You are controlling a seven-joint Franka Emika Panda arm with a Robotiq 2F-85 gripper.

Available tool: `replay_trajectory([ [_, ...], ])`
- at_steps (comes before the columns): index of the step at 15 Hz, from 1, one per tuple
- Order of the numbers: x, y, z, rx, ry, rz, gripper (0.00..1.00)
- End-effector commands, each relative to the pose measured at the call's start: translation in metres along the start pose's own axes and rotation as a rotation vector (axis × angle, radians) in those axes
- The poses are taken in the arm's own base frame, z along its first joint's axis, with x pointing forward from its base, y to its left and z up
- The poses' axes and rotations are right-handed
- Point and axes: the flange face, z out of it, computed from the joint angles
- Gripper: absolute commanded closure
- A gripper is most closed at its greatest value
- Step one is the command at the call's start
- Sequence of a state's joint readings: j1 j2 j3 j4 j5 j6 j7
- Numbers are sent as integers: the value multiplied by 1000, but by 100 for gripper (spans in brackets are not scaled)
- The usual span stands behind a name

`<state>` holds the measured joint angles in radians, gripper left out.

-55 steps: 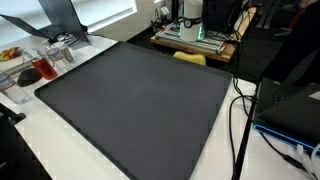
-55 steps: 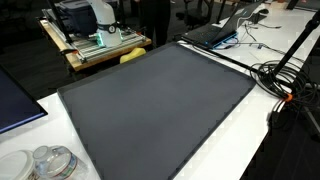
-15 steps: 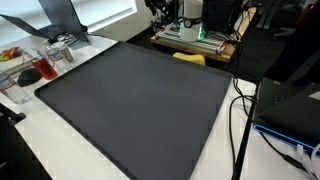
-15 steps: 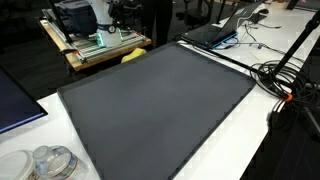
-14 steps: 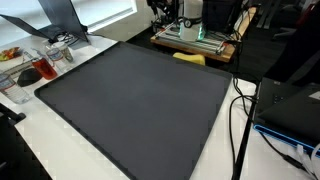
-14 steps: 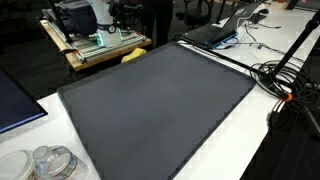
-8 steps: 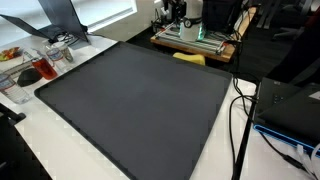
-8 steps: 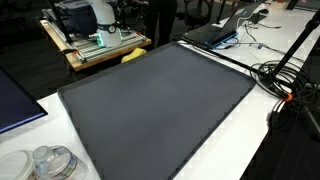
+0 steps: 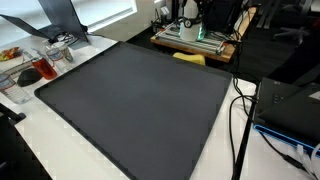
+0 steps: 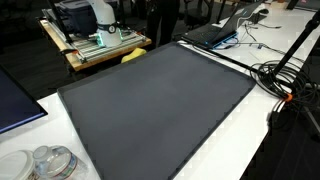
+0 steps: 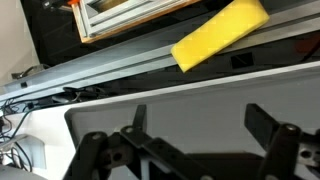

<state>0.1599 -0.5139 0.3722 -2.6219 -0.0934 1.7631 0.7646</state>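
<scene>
In the wrist view my gripper [image 11: 200, 128] is open and empty, its two dark fingers spread wide over the grey mat [image 11: 190, 100]. A yellow sponge [image 11: 221, 34] lies beyond the mat's far edge, well clear of the fingers. The sponge also shows in both exterior views [image 9: 190, 58] [image 10: 133, 56], at the back edge of the large dark mat [image 9: 140, 105] [image 10: 160, 100]. I cannot make out the gripper clearly in the exterior views.
A wooden cart with a machine [image 9: 195, 35] [image 10: 95, 40] stands behind the mat. Dishes and a red-filled glass [image 9: 38, 68] sit at one side, clear containers [image 10: 50, 162] near a corner. Cables [image 10: 285, 75] and a laptop [image 10: 215, 30] lie along another edge.
A dark shape at the far back, above the cart, has shifted sideways a little. The mat, the sponge and the table items have not moved.
</scene>
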Motion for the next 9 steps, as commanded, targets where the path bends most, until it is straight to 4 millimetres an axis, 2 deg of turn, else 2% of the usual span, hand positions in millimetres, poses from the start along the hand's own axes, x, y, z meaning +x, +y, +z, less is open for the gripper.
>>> replay_trajectory([
  [1,-4,-4,-3,-4,11,-8,0],
  [5,-1,-1,-2,0,3,1,0],
  [9,-12,-32,-6,-79,44,46,0],
])
